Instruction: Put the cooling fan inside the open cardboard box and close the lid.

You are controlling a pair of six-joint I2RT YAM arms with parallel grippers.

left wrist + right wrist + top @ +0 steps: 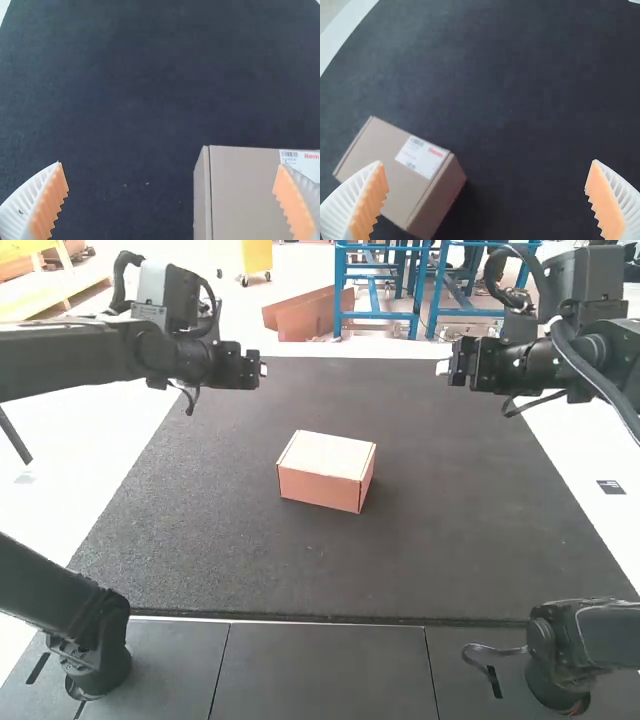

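Observation:
A small brown cardboard box [326, 471] sits with its lid down near the middle of the black mat [450, 530]. A white label [421, 150] is stuck on its top. My left gripper [258, 369] hangs high over the mat's far left, well apart from the box, and its white ribbed fingers [42, 200] stand wide open with nothing between them. My right gripper [443, 365] hangs at the same height over the far right, also open and holding nothing. Both wrist views look down on the box [255, 192] from above.
White table surface [90, 460] borders the mat on both sides. The arm bases [95, 650] stand at the near edge on dark panels. A small black tag [611, 486] lies on the white surface at the right.

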